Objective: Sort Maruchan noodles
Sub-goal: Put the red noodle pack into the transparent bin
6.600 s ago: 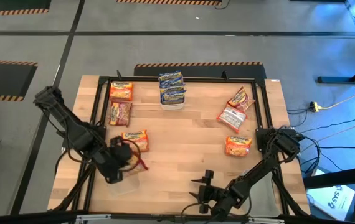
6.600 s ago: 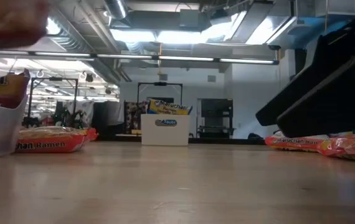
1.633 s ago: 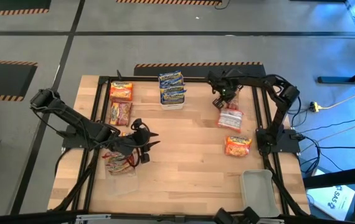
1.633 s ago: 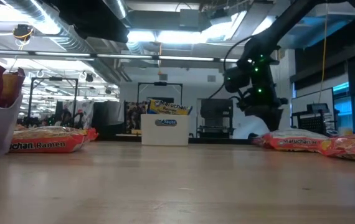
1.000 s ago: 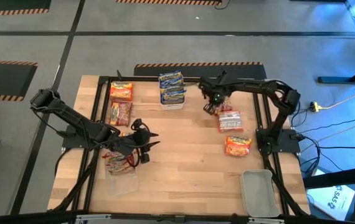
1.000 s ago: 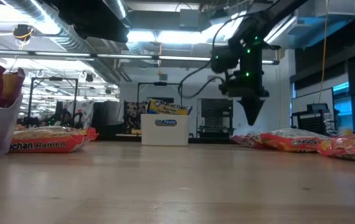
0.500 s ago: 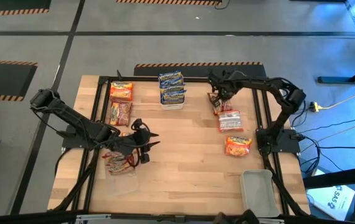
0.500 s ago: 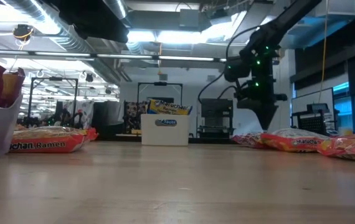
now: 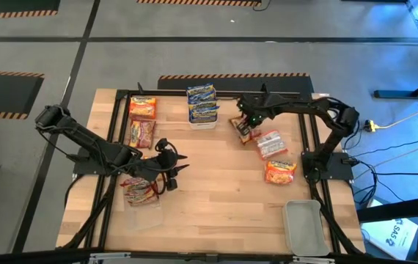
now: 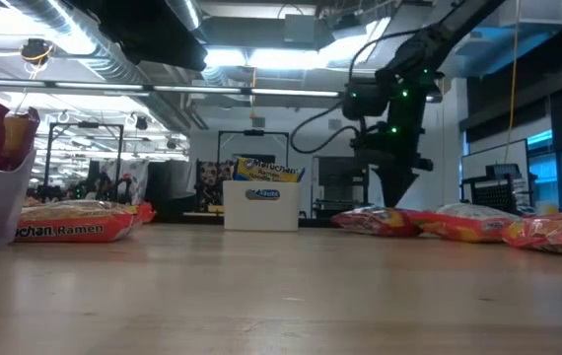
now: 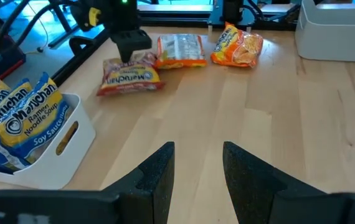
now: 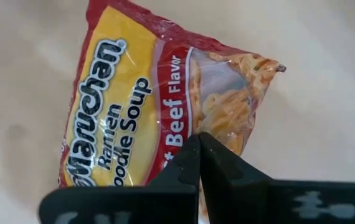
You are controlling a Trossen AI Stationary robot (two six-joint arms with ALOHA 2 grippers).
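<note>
While blue packets stand upright in the white tub at 12 o'clock, the clear tub at 8 o'clock holds red packets; a grey tub sits at 4 o'clock. Right gripper, fingers together, presses its tips on the beef packet at 1 o'clock. Since half a second ago that packet slid leftward, away from the pale packet. Left gripper hovers, fingers apart, holding nothing.

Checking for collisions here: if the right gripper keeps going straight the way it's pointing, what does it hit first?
The right gripper, fingers shut, points down at the red beef-flavor packet, so it would meet that first, though the remaining gap is unclear.
</note>
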